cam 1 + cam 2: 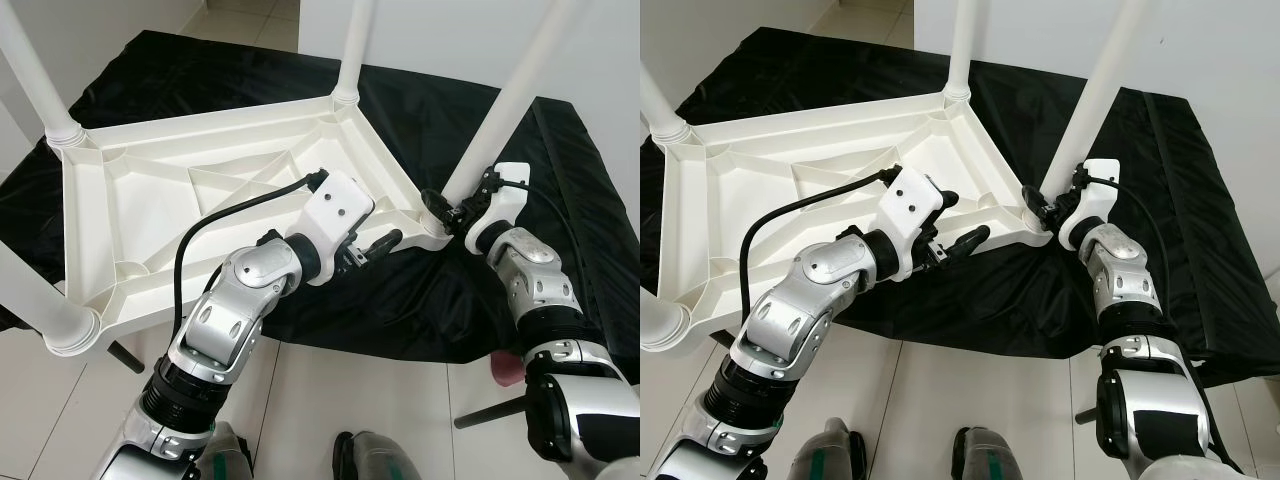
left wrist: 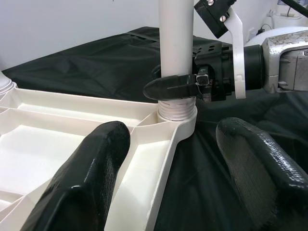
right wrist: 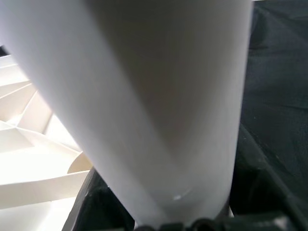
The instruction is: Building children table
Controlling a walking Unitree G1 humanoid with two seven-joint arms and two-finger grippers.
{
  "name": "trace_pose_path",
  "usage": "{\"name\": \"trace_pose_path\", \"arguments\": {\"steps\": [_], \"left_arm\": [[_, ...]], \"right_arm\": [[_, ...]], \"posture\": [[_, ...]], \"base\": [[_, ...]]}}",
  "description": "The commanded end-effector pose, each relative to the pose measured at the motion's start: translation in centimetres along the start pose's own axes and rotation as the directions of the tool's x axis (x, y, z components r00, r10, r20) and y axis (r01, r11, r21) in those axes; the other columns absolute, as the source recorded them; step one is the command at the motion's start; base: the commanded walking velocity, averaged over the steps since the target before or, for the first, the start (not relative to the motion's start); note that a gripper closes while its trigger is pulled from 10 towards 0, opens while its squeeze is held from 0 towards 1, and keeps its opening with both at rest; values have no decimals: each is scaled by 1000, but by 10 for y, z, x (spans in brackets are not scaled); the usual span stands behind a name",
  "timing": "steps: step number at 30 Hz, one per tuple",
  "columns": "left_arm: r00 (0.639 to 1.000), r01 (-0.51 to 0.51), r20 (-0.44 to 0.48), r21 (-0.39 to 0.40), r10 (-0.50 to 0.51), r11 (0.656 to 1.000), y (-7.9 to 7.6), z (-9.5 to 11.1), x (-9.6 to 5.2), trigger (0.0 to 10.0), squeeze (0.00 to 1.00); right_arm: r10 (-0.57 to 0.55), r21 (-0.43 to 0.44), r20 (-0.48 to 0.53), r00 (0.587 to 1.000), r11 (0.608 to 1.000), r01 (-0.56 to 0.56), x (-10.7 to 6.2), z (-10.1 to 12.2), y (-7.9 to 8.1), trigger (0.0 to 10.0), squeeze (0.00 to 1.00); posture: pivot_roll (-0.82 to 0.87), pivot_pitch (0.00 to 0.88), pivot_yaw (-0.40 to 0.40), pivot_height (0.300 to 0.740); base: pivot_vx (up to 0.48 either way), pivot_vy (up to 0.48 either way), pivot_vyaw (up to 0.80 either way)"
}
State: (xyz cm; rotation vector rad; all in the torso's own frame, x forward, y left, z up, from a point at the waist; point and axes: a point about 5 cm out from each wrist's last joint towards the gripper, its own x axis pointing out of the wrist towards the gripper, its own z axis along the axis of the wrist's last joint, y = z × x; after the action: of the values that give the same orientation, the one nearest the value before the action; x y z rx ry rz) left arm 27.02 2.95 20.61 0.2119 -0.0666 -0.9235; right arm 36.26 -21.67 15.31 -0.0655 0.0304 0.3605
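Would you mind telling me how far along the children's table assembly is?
All four white legs stand in the upturned tabletop. The right tool clamps the near-right leg at its socket, apparently seating it; the left tool waits open beside it. Turning it upright remains.

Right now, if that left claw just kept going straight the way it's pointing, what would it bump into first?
Most likely the white table leg in the corner socket, where the right gripper grips its base. The left gripper points at it with open fingers, though depth is uncertain.

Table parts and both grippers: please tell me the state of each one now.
Tabletop: upside down on the black cloth.
Near right leg: upright in its corner socket.
Right gripper: jaws shut on the leg's base.
Left gripper: jaws open, beside the tabletop's edge.
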Motion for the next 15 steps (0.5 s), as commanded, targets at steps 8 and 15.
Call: {"name": "trace_pose_path", "arguments": {"steps": [8,15], "left_arm": [[1000,12,-3,-1,-12,1000,-3,1,-1,10000,0],[1000,-4,-2,-6,4,1000,-1,2,-3,10000,0]], "right_arm": [[-81,37,22,996,996,80,-1,0,-1,0,0],[-254,95,45,966,964,249,0,-1,18,0,0]], "posture": [[-34,40,-58,740],[-30,54,-61,740]], "base": [[0,0,0],[0,0,0]]}}
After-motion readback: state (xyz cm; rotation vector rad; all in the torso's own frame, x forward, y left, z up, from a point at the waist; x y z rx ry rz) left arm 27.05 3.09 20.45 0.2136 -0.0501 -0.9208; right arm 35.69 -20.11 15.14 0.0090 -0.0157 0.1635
